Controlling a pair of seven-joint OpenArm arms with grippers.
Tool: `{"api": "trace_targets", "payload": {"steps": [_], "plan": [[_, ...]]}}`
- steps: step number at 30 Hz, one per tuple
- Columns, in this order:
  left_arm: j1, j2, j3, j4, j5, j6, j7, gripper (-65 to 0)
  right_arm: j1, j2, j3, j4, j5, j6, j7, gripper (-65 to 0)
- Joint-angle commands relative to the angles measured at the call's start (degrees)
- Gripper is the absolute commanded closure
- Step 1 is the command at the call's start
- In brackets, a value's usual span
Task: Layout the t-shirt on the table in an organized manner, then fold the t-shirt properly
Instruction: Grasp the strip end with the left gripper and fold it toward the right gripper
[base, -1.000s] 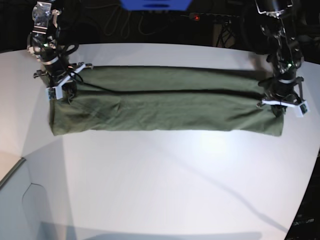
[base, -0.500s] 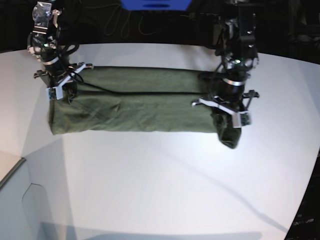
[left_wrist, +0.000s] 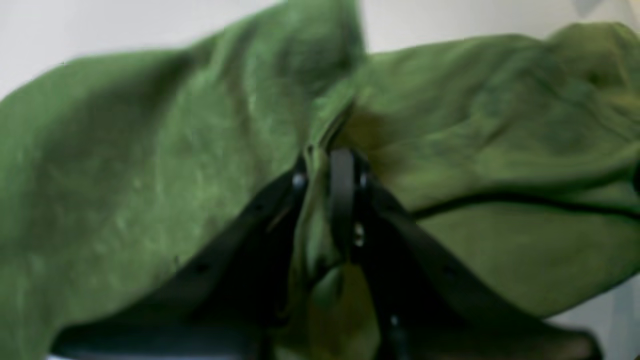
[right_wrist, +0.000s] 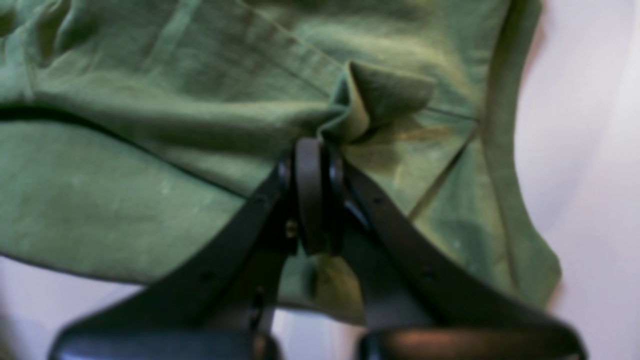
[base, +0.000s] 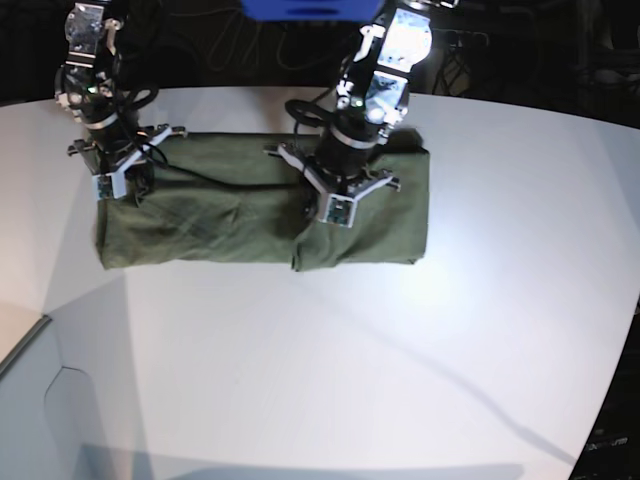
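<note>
The t-shirt (base: 250, 210) is soft matt olive cloth (creased, faintly mottled); the tabletop (base: 350, 360) is smooth white with slight sheen; each claw's fingers (right_wrist: 310, 195) look matt black plastic.

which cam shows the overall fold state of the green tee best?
Base view: the whole olive-green cotton t-shirt shows as a long band on the white table, one end doubled over. Both wrist views give only blurred close-ups of cloth pinched in black fingers.

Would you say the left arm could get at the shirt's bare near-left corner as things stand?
Probably not at once: the left gripper is shut on the t-shirt mid-fold, though bare table leaves the way open.
</note>
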Motion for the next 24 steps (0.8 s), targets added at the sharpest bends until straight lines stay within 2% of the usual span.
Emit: {"api": "trace_targets", "payload": {"steps": [1,10,24], "plan": [[-0.66,0.57,1.13,0.20,-0.38,-0.10,-1.55,-0.1,0.21,0.58,0.16,0.92,0.67,-0.42,1.37,0.0],[-4.26,0.57,7.02,-4.55,-0.47,-0.01,-1.55,-0.1,0.21,0.58,0.16,0.92,0.67,-0.42,1.37,0.0],[-5.40,0.57,7.28,-5.51,-0.47,-0.28,-1.37,-0.4,0.21,0.50,0.07,0.92,0.67,-0.42,1.37,0.0]]}}
